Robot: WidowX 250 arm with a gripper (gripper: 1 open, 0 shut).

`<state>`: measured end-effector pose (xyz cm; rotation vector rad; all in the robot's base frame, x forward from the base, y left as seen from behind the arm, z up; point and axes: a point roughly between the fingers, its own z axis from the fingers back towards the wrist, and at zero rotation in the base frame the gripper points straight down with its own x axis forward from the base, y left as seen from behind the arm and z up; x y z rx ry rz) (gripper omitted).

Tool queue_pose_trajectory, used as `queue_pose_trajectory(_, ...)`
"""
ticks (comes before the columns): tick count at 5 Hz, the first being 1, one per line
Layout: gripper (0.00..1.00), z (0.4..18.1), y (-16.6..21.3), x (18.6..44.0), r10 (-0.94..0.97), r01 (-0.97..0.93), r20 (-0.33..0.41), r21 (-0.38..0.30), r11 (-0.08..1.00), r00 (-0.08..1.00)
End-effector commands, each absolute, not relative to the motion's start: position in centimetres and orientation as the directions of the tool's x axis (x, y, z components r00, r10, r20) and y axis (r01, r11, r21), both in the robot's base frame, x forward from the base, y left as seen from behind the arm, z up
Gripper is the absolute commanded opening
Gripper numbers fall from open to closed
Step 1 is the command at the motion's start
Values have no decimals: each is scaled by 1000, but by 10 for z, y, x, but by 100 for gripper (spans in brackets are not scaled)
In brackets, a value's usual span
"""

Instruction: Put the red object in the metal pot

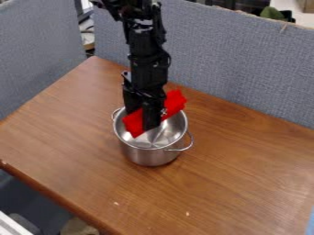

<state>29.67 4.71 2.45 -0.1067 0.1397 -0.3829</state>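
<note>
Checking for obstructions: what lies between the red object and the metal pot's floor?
Nothing visible: the red object hangs in the gripper over the metal pot's bare interior, camera view.

We find no readable text, label, brand, number or sign anywhere in this view: none on the metal pot (pixel 153 136), none on the red object (pixel 167 101), none on the black arm (pixel 147 55), the wooden bench (pixel 73 128) or the grey partitions (pixel 233 55) behind.
</note>
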Motion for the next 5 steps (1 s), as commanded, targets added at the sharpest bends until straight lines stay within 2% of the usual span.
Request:
queue_pose_trajectory(1, 100, 29, 45, 299, -382, 369, -96, -128, 920, 919)
queue_pose_trajectory(5, 100, 20, 41, 299, -377, 361, -98, -146, 921, 921)
